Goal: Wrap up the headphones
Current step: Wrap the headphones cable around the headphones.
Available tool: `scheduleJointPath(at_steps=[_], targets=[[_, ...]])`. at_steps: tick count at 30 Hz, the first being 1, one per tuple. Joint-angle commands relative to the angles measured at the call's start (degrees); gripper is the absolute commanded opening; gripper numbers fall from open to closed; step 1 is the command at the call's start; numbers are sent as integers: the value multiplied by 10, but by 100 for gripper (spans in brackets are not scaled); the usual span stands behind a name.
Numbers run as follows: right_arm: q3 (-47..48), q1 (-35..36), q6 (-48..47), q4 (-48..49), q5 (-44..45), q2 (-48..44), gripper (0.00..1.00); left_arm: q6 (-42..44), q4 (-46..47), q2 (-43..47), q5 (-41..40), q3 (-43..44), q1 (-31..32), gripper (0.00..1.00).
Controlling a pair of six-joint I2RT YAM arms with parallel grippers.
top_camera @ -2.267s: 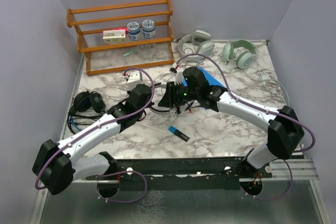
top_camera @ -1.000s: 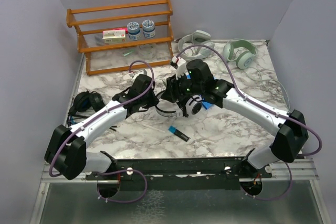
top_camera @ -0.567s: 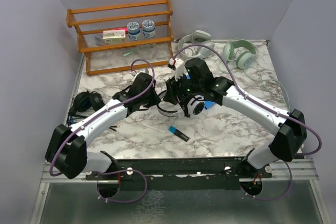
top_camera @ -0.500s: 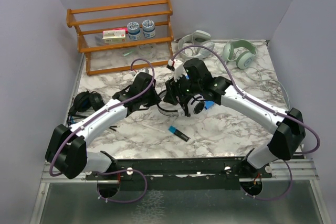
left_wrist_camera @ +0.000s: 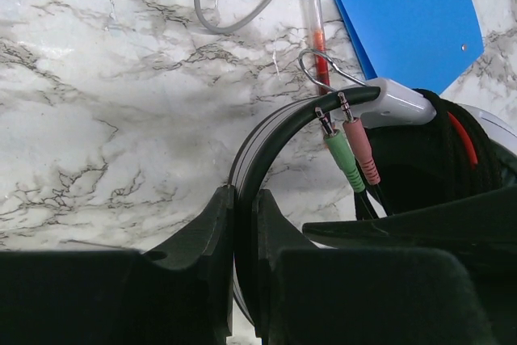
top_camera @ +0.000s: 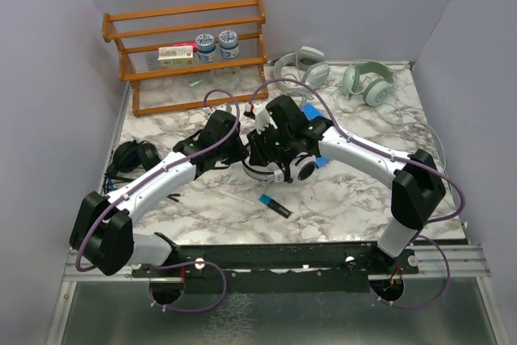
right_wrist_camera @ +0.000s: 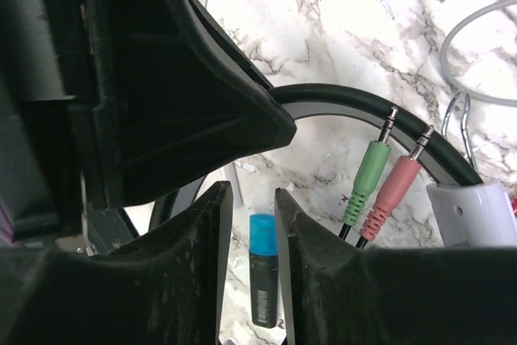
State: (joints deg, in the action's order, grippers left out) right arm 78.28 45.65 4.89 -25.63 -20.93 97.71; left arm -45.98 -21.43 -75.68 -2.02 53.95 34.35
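At the middle of the marble table [top_camera: 355, 191], both arms meet over the white-and-black headphones [top_camera: 303, 170], which lie between the 2 wrists with 1 round ear cup facing up. The left gripper [left_wrist_camera: 245, 195] is clamped on the black headband [left_wrist_camera: 275, 131], which comes up between its fingers and arcs away to the right, to where the white yoke [left_wrist_camera: 400, 104] begins. 2 jack plugs, 1 green [left_wrist_camera: 343, 155] and 1 pink [left_wrist_camera: 361, 149], lie across the headband near that yoke, tips pointing away from the left wrist camera. Their thin black cords run out of sight behind the dark body of the other arm.

The right gripper [right_wrist_camera: 252, 199] hangs just above the same headband. Its jaws stand a narrow slit apart, and only table and a blue-capped marker [top_camera: 275, 205] show through the slit. The cords pass outside its finger, not between the 2.

A blue folder [left_wrist_camera: 404, 14] lies just beyond the headphones, with a thin red pen [left_wrist_camera: 317, 38] and a loop of grey cable [left_wrist_camera: 234, 6] beside it.

An all-black pair [top_camera: 133, 157] sits at the left edge of the table. A grey-white pair [top_camera: 300, 66] and a pale green pair [top_camera: 367, 82] lie at the back. A wooden rack [top_camera: 186, 14] in the back left corner carries a small box [top_camera: 176, 54] and 2 jars [top_camera: 218, 44].
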Motion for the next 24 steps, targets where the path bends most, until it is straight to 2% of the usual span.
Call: scheduleJointPath(at_steps=[1,10,17,21,24], targets=[[14,-2,-9,-38,-11,17,35,-2,45,12,26,18,-2,0],[15,-3,-27,-16,-31,-68,33,13,39,3,-1,9,-2,0],[35,-2,-63,-56,-5,-105,34,23,33,-5,-4,17,-7,0],[30,-2,-77,-86,30,-108,39,27,18,-10,3,35,-12,0],[23,-1,-90,-104,8,-109,46,27,14,-9,8,42,-15,0]])
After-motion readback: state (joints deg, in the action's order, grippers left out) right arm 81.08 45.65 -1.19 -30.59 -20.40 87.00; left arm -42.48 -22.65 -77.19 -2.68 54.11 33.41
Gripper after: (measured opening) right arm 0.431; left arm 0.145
